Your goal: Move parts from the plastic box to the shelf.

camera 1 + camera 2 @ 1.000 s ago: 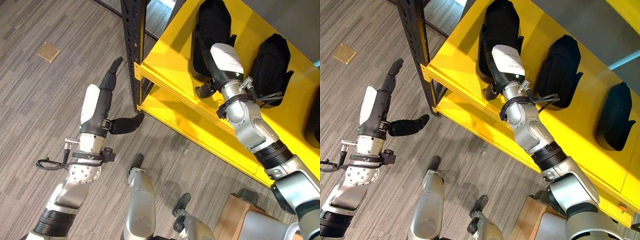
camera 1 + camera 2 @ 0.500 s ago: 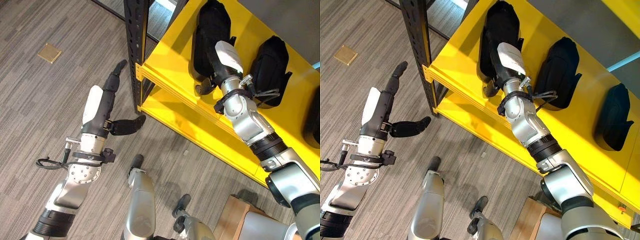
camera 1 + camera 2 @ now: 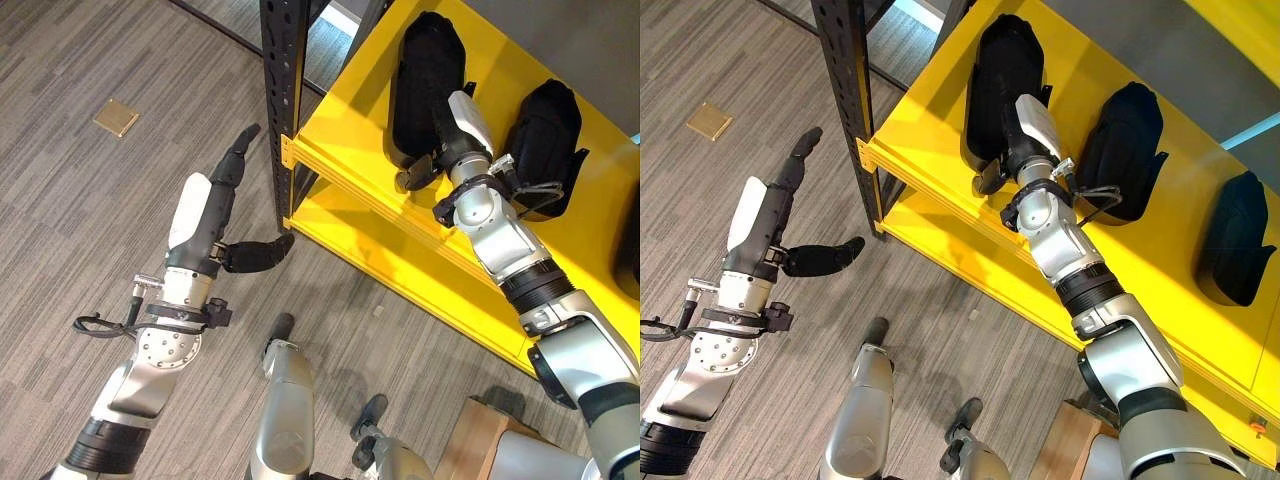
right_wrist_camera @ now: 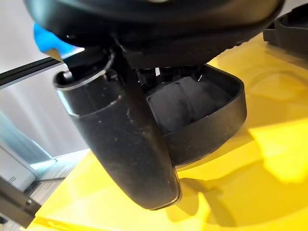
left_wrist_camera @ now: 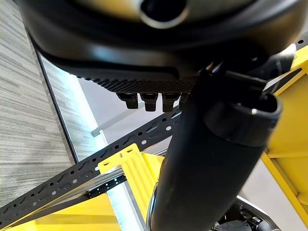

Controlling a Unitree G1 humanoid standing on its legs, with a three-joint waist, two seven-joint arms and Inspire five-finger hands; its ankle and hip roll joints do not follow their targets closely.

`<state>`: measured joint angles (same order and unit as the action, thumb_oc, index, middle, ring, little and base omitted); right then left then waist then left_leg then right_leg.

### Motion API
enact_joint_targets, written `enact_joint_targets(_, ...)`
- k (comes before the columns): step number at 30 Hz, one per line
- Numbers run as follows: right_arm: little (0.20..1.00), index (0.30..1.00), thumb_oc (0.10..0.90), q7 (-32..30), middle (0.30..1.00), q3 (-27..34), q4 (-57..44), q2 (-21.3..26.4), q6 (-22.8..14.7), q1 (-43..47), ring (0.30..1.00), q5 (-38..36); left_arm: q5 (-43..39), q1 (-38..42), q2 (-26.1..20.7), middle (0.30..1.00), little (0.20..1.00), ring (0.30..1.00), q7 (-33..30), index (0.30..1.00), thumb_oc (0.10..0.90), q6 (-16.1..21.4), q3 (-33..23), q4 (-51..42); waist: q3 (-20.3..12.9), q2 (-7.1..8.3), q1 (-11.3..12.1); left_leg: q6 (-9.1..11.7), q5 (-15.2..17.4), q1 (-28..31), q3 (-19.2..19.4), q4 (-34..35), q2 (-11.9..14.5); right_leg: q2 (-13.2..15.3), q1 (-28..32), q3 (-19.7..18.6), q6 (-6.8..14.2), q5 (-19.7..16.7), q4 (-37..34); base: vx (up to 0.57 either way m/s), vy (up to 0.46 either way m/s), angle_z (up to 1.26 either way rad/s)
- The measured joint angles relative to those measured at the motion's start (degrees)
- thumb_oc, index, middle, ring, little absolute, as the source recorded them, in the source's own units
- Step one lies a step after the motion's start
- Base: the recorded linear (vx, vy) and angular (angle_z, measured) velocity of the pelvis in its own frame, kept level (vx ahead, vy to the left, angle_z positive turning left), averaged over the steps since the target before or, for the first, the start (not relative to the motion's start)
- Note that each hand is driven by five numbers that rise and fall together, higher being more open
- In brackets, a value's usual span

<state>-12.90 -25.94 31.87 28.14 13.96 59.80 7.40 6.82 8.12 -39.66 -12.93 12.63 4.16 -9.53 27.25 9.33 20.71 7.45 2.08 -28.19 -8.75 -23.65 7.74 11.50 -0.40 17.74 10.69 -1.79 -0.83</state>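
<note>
**Inspector:** Position of the part under transfer, please; and which hand is on it.

**Assessor:** Right hand (image 3: 1032,128) is up on the yellow shelf (image 3: 930,110), lying against the right flank of the leftmost black part (image 3: 998,80); that part rests on the upper shelf board with its long axis running from the near edge towards the far side; the hand lies along roughly the same line, its thumb (image 3: 418,173) sticking out at the part's near end, close to the shelf's front lip.

**Inspector:** Is the part gripped or released?

**Assessor:** Cannot tell; in the right wrist view the thumb (image 4: 120,139) hangs in front of the part's curved black shell (image 4: 202,120), which sits on the yellow board, but the fingers are hidden beside the part; I would not call it either way.

**Inspector:** Other parts? The left hand?

**Assessor:** Second black part (image 3: 1120,135) stands just right of the wrist; a third (image 3: 1237,235) lies further right, well apart; left hand (image 3: 210,215) hangs over the grey floor to the left of the black upright post (image 3: 283,90), fingers straight, thumb out to the side, holding nothing; it is well apart from every part.

**Inspector:** Judgement on the coming move?

**Assessor:** Right hand is plainly the nearer; any withdrawal would likely run back along the part's long axis towards the near edge, clear of the neighbour on its right.
</note>
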Motion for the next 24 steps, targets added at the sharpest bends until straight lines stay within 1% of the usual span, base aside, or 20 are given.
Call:
enact_joint_targets(3,1.000,1.000,0.900,-0.5,1.000,0.5,0.8,-0.7,0.0,0.1,1.000,-1.5,-2.0,0.0,0.0,1.000,1.000,1.000,0.0,1.000,0.900,0.1,0.0,0.1,0.0,-0.02,0.0,0.0,0.1,0.2,0.0,0.0,-0.1,0.1,0.2,0.0,0.0,0.0,0.0,0.00,0.000,0.00)
enact_joint_targets(6,1.000,1.000,0.900,-0.6,1.000,1.4,2.3,-1.2,-0.1,0.4,1.000,-3.1,-2.1,0.0,0.0,1.000,1.000,1.000,0.1,1.000,0.900,0.1,0.0,0.1,-0.1,-0.19,0.0,0.1,0.2,0.4,0.0,0.0,-0.1,0.1,0.5,0.1,0.1,0.1,0.0,0.01,0.002,0.01)
enact_joint_targets(10,1.000,1.000,0.900,-0.9,1.000,1.8,4.5,-1.3,-0.5,0.7,1.000,-4.5,-2.1,0.0,0.0,1.000,1.000,1.000,1.2,1.000,0.900,0.2,0.1,0.3,-0.6,-1.41,0.0,0.0,0.2,0.5,-0.1,-0.1,-0.5,0.3,0.8,0.3,0.2,0.2,0.0,0.01,0.008,0.03)
enact_joint_targets(14,1.000,1.000,0.900,-0.9,1.000,2.0,6.9,-1.5,-1.2,1.3,1.000,-5.6,-2.1,0.0,0.1,1.000,1.000,1.000,1.3,1.000,0.900,0.4,0.1,0.3,-1.0,-2.24,0.1,-0.3,0.0,0.7,-0.2,0.0,-0.7,0.5,1.1,0.4,0.3,0.3,0.0,0.00,0.003,0.01)
enact_joint_targets(19,1.000,1.000,0.900,-1.6,1.000,2.1,7.4,-1.8,-1.5,1.4,1.000,-6.0,-2.1,0.0,0.0,1.000,1.000,1.000,2.2,1.000,0.900,0.4,0.2,0.3,-1.1,-2.27,0.1,-0.3,0.0,0.7,-0.2,0.0,-0.9,0.6,1.1,0.5,0.4,0.3,0.0,0.00,0.000,0.00)
enact_joint_targets(24,1.000,1.000,0.900,-2.0,1.000,2.4,9.2,-2.1,-3.4,1.6,1.000,-6.4,-2.1,0.0,0.0,1.000,1.000,1.000,2.2,1.000,0.900,0.5,0.2,0.3,-1.1,-2.33,0.1,-0.3,0.0,0.8,-0.2,0.0,-0.9,0.7,1.2,0.5,0.4,0.3,0.0,0.00,0.000,0.00)
